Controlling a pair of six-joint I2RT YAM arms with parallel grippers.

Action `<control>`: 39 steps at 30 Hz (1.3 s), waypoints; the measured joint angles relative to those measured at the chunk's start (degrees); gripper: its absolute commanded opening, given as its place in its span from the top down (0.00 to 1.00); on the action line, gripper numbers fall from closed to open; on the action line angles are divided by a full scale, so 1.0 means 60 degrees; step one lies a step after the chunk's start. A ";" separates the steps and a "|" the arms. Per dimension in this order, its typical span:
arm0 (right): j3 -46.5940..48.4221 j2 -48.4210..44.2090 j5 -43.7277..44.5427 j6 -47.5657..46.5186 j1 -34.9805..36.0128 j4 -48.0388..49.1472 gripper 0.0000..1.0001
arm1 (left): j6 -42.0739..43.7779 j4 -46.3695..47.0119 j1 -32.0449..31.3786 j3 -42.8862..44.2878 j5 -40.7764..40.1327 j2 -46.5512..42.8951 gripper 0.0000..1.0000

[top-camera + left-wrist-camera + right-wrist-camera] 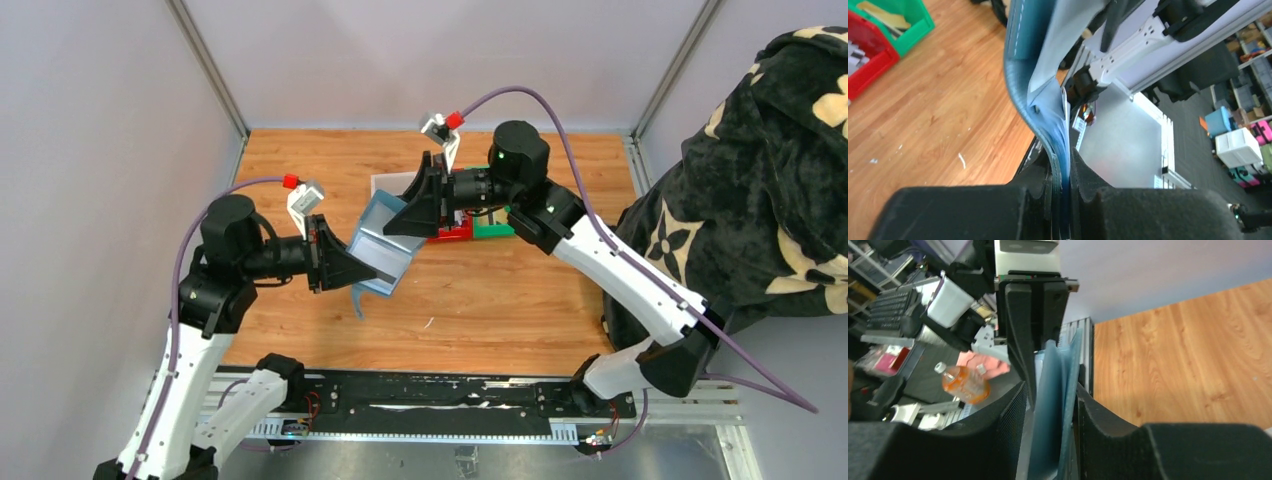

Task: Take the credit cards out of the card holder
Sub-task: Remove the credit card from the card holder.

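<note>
The teal-blue card holder (385, 250) hangs open in the air between both arms, above the wooden table. My left gripper (350, 268) is shut on its lower left edge; in the left wrist view the leather (1033, 60) is pinched tight in the left gripper (1064, 175). My right gripper (405, 222) stands at the upper right edge, its jaws apart. The right wrist view has the holder's flaps (1055, 410) between the right gripper's (1050, 390) fingers, with a gap on the left side. A thin whitish edge (1066, 112) shows inside the fold; a white card face is visible in the open holder.
A red bin (452, 232) and a green bin (492, 226) sit on the table behind my right gripper. A white flat thing (392, 184) lies beyond the holder. A dark flowered cloth (760, 200) fills the right side. Grey walls close the table's back and left.
</note>
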 measured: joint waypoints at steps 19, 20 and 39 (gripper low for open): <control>0.0182 0.0295 -0.1158 -0.2528 -0.0029 -0.2419 1.00 | 0.4233 -0.4477 -0.0033 0.1636 -0.0244 0.1628 0.16; 0.0040 0.0222 -0.1129 -0.2364 -0.0029 -0.2269 1.00 | 0.4313 -0.4462 -0.0033 0.1643 -0.0270 0.1621 0.15; -0.4506 -0.1993 0.2197 0.3100 0.0062 0.6615 1.00 | -0.0484 0.1800 -0.0036 -0.1257 -0.0892 -0.2127 0.24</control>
